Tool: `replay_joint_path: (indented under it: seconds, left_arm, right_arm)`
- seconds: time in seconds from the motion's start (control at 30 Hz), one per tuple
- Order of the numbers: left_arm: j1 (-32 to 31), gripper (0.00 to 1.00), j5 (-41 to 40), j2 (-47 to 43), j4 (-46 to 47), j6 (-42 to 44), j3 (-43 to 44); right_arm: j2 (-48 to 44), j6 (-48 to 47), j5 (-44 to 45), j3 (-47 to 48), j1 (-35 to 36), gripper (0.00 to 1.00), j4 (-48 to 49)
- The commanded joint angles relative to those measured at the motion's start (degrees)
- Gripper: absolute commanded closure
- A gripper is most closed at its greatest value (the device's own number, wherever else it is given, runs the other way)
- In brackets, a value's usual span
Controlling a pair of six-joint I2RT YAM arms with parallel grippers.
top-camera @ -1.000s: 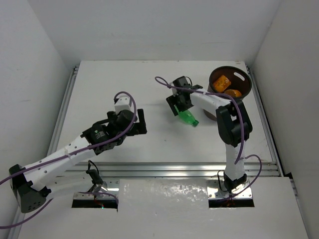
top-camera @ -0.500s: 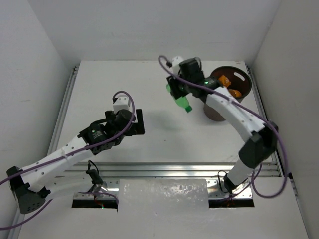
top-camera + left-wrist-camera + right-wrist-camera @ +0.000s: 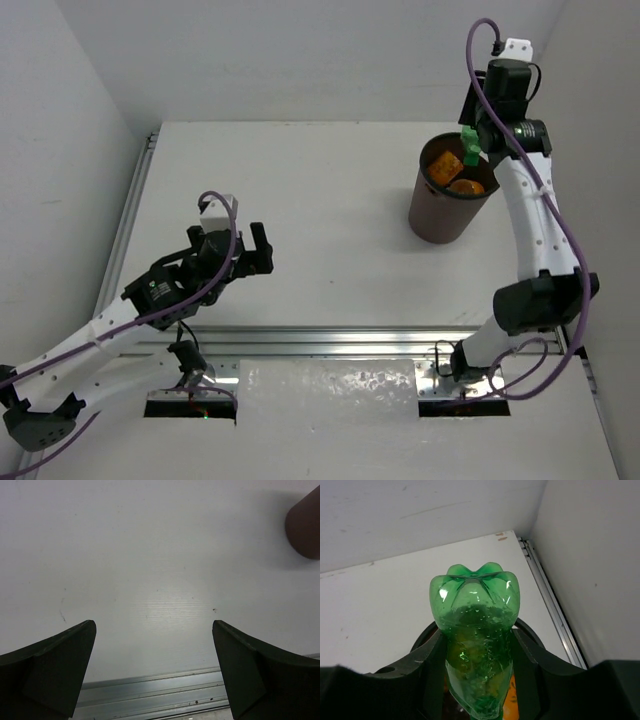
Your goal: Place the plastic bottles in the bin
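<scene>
Aloft, right claw [image 3: 476, 652] grips green bottle [image 3: 475, 597]

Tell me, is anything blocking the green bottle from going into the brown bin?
Nothing visible is. The right end effector holds the green bottle above the bin, near its far rim. Orange bottles already lie inside, but the bin's mouth is uncovered.
</scene>
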Motion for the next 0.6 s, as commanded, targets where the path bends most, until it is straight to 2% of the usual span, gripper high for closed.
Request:
replay_joint_path:
  seconds: [0.0,0.1,0.17,0.3,0.33,0.37,0.4,0.57]
  left_arm:
    - [0.3,0.0,1.5,0.1,3.1,1.8,-0.4]
    - [0.3,0.0,2.4,0.1,3.5,2.2,-1.0]
    - [0.2,0.0,2.6,0.7,3.5,2.3,-1.0]
    - [0.3,0.0,2.2,1.4,3.0,2.1,-0.8]
    - [0.3,0.0,2.1,1.3,3.0,2.1,-0.8]
    - [0.3,0.0,2.0,1.4,2.8,1.9,-0.8]
    - [0.3,0.0,1.9,1.4,2.8,1.9,-0.8]
    - [0.3,0.0,1.1,1.1,2.6,1.4,-0.7]
  right_arm:
    - [4.0,1.7,1.5,3.4,-1.2,0.66,1.5]
    - [5.8,1.2,2.1,2.5,-1.7,0.61,3.7]
    - [7.3,1.7,3.4,3.4,-1.7,0.58,1.7]
    - [4.9,4.1,1.9,-1.8,-1.7,0.52,2.6]
    - [4.4,4.8,1.6,-2.6,-1.7,0.48,2.8]
    - [3.8,5.7,1.5,-4.0,-1.7,0.38,2.8]
    - [3.5,6.1,0.8,-4.2,-1.7,0.33,2.6]
    - [2.1,7.8,-0.8,-4.3,-1.7,0.24,-0.1]
